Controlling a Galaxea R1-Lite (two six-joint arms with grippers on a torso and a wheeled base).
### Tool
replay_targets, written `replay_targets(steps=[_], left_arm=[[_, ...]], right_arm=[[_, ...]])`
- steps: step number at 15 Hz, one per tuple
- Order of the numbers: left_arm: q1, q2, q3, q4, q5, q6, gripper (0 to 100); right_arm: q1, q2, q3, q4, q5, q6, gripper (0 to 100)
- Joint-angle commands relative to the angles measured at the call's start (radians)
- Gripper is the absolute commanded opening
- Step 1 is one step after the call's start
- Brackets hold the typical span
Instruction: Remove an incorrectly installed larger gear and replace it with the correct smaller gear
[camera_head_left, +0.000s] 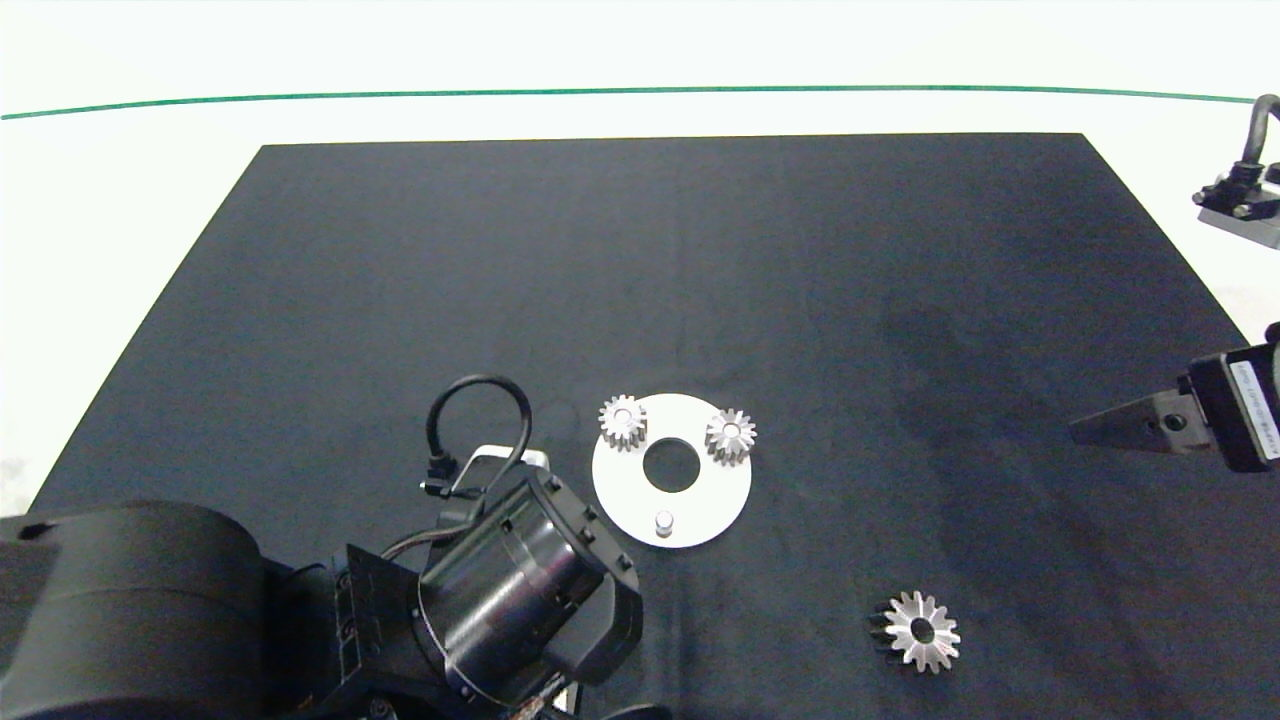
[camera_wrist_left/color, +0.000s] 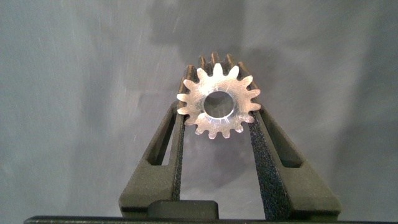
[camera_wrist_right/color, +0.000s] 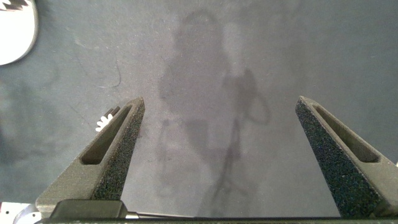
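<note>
In the left wrist view my left gripper is shut on the smaller gear, a silver gear with tapered teeth held above the dark mat. The larger gear, shiny with long pointed teeth, lies flat on the mat at the front right, apart from both grippers; a sliver of it shows beside one finger in the right wrist view. On the white round plate sit two small gears and one bare peg. My right gripper hangs open over bare mat at the right.
The left arm's dark bulk fills the front left, just left of the plate. The black mat lies on a white table. The right arm's grey camera mount sits off the mat at the far right.
</note>
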Motion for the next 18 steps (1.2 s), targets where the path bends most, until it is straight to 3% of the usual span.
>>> replay_targets(steps=[1,3,5,7,13,18], left_arm=[[-0.006,0.003,-0.131,0.039,0.004,0.036,13],[-0.02,0.015,-0.189,0.111,0.004,0.042,13],[-0.048,0.061,-0.321,0.209,0.004,0.042,13],[-0.063,0.112,-0.413,0.278,0.004,0.042,13],[-0.124,0.23,-0.539,0.298,0.004,0.045,13],[-0.075,0.288,-0.591,0.298,0.005,0.109,13]], right_arm=[[-0.016,-0.078,0.002,0.005,-0.006,-0.026,100],[-0.074,-0.104,0.009,0.006,-0.006,-0.054,100],[-0.176,-0.122,0.002,0.005,0.021,-0.115,100],[-0.173,-0.145,0.004,0.005,0.032,-0.12,100],[-0.211,-0.187,-0.007,0.005,0.032,-0.132,100],[-0.211,-0.19,-0.007,0.005,0.044,-0.14,100]])
